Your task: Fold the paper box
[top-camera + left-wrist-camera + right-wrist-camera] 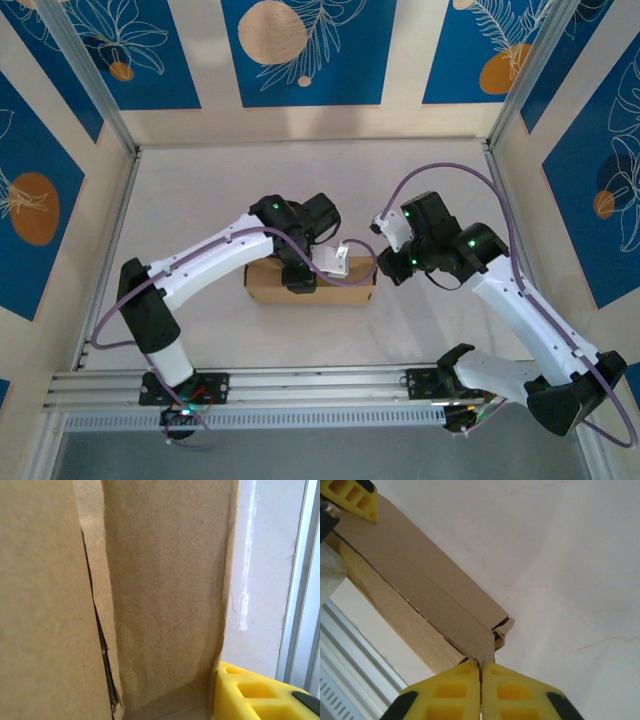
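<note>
The box lies flat on the table, a long brown block with most of its panels already up. The left gripper hangs over its middle. In the left wrist view one yellow finger sits just beside an upright panel, and I cannot tell whether that gripper is clamped on the card or merely standing against it. The right gripper is at the box's right end, its fingers pressed together with their tips touching the end corner. Whether a sliver of card is nipped between them I cannot tell. Just beyond those tips a small tab looks crumpled and sticks out of the box's end, and a dark slit gapes between two panels near the left finger. The chief risk, as I judge it, is at that end corner: a push from closed fingers could crush or tear the bent tab instead of tucking it in. The box is light, so an unbraced shove from the right could also slide it along the table under the left gripper. The slit could then spring wider if the left hold is loose.
</note>
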`<state>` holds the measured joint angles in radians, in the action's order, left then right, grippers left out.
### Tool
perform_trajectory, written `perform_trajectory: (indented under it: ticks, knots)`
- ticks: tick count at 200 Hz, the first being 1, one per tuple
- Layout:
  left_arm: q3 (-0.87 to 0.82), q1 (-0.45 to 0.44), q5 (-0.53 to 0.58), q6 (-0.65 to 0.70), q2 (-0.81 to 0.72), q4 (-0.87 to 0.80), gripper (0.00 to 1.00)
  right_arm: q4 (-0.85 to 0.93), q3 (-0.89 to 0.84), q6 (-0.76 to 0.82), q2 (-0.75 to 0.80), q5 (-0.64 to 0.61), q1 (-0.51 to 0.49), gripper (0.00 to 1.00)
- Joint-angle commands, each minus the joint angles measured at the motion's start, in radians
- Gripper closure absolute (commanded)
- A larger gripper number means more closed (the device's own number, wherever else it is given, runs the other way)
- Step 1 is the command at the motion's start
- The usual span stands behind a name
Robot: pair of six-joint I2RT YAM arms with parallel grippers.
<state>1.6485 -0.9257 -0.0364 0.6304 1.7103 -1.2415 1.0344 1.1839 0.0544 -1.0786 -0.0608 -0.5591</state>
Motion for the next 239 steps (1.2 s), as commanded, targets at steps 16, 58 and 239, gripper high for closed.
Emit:
perform_trajectory:
  ticks: [16,58,239]
  knots:
    - [0.036,0.013,-0.013,-0.017,0.009,-0.006,0.55,0.021,-0.002,-0.019,-0.004,0.009,-0.005,0.91]
    - [0.040,0.014,-0.017,-0.024,0.012,-0.004,0.55,0.006,-0.027,-0.046,-0.013,0.012,-0.010,0.89]
    - [0.036,0.014,-0.021,-0.038,0.012,0.005,0.58,0.005,-0.025,-0.062,-0.028,0.019,-0.020,0.97]
